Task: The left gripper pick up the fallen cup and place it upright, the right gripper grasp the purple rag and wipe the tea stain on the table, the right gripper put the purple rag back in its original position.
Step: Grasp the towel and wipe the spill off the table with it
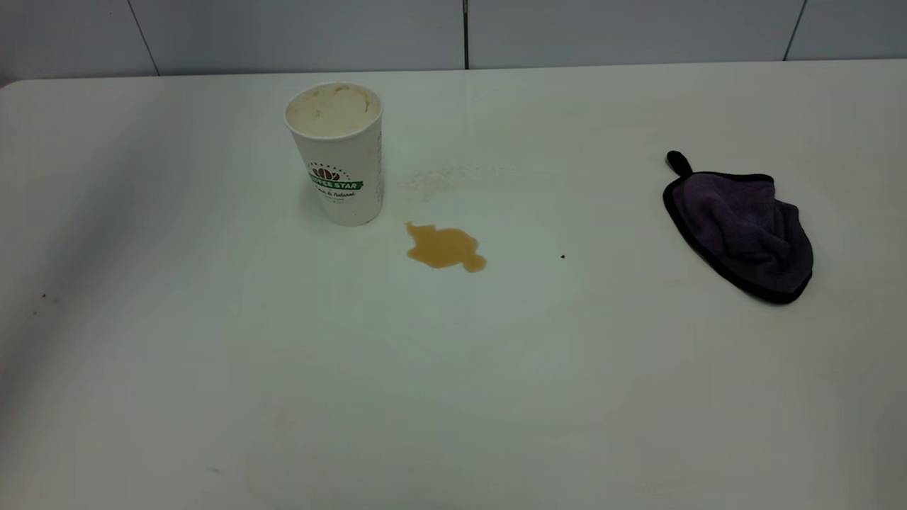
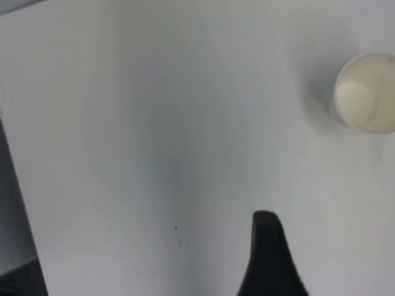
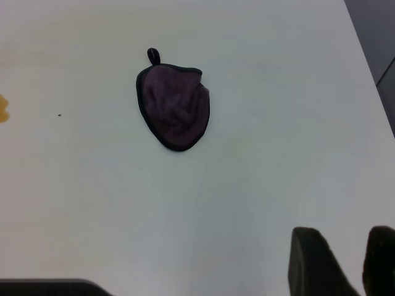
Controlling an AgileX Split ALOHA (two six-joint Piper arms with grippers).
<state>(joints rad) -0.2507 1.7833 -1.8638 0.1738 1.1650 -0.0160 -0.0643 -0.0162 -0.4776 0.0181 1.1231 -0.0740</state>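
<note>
The cup [image 1: 340, 152] stands upright on the table [image 1: 212, 368], left of the middle; in the left wrist view it shows from above [image 2: 367, 92]. The tea stain [image 1: 444, 247] lies just right of the cup's base, and its edge shows in the right wrist view [image 3: 3, 109]. The purple rag [image 1: 740, 230] lies bunched at the right, also in the right wrist view [image 3: 174, 105]. Neither gripper shows in the exterior view. Of the left gripper only one finger [image 2: 268, 253] shows, above bare table away from the cup. The right gripper [image 3: 345, 246] hovers well off the rag, jaws a little apart and empty.
A tiny black speck [image 1: 562, 256] lies between stain and rag. A faint dried smear [image 1: 453, 177] marks the table behind the stain. The table's far edge meets a grey tiled wall [image 1: 468, 32]. The table's side edge [image 3: 364, 55] shows beyond the rag.
</note>
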